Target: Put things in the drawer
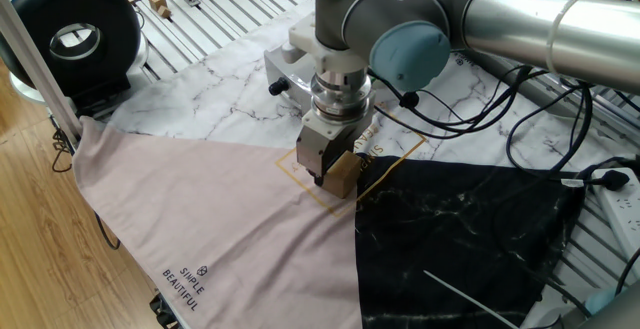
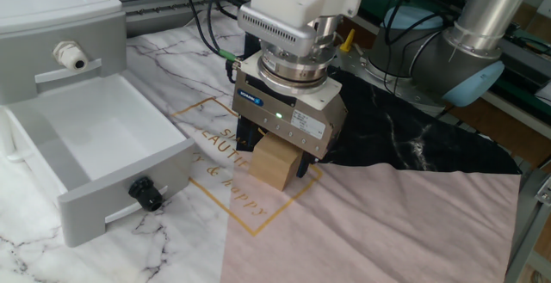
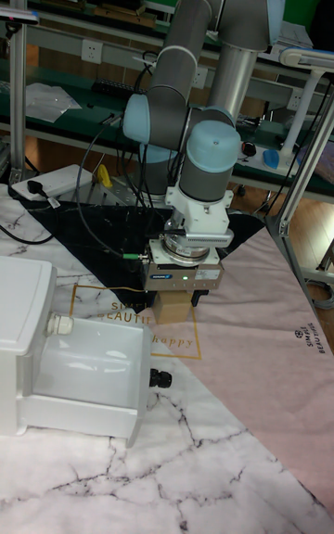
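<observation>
The tan-brown cube (image 2: pixel 274 168) (image 1: pixel 345 177) (image 3: pixel 172 312) rests on the gold-printed square of the marble mat. My gripper (image 2: pixel 275 156) (image 1: pixel 334 172) (image 3: pixel 173 302) stands straight over it, with a dark finger pressed against each side, shut on the cube. To the cube's left the white drawer (image 2: pixel 52 119) (image 3: pixel 56 409) is pulled open and shows nothing inside. Its black knob (image 2: pixel 145 194) (image 3: pixel 160 376) faces outward. The drawer belongs to the white cabinet (image 2: pixel 52 12) (image 3: pixel 23 311). In one fixed view the arm hides most of the cabinet.
A pink cloth (image 1: pixel 200 219) and a black cloth (image 1: pixel 460 229) cover the near part of the table. A black round device (image 1: pixel 70 34) stands at the far left. Cables (image 1: pixel 540 119) and a power strip (image 1: pixel 620 204) lie to the right.
</observation>
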Controlling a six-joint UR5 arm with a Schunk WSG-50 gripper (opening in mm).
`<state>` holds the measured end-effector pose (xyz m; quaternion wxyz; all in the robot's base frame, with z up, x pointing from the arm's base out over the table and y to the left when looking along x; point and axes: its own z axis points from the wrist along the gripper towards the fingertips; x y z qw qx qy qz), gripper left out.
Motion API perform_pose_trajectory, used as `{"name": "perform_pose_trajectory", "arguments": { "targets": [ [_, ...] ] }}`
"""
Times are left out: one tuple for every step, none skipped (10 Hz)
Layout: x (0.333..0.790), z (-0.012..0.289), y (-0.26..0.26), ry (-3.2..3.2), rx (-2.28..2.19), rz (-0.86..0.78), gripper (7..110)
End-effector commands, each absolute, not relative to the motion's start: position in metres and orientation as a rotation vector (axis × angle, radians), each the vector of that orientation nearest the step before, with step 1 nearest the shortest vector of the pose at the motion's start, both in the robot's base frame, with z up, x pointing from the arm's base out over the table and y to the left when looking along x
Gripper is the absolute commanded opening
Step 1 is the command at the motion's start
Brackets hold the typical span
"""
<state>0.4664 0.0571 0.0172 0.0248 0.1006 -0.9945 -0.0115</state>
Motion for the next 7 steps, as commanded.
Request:
{"name": "perform_pose_trajectory", "arguments": {
  "targets": [
    [0.4655,0.0191,0.0579,-3.076,0.273,-0.039,22],
    [0.4634,0.0215,0.0546,-3.069,0.251,-0.014,22],
    [0.4629,0.0232,0.051,-3.067,0.231,0.015,7],
    [0.4619,0.0246,0.0516,-3.065,0.221,0.015,7],
    [0.4618,0.025,0.0552,-3.066,0.217,-0.006,7],
    [0.463,0.025,0.0548,-3.071,0.217,-0.003,7],
    [0.4638,0.0249,0.0526,-3.071,0.243,0.01,7]
  ]
}}
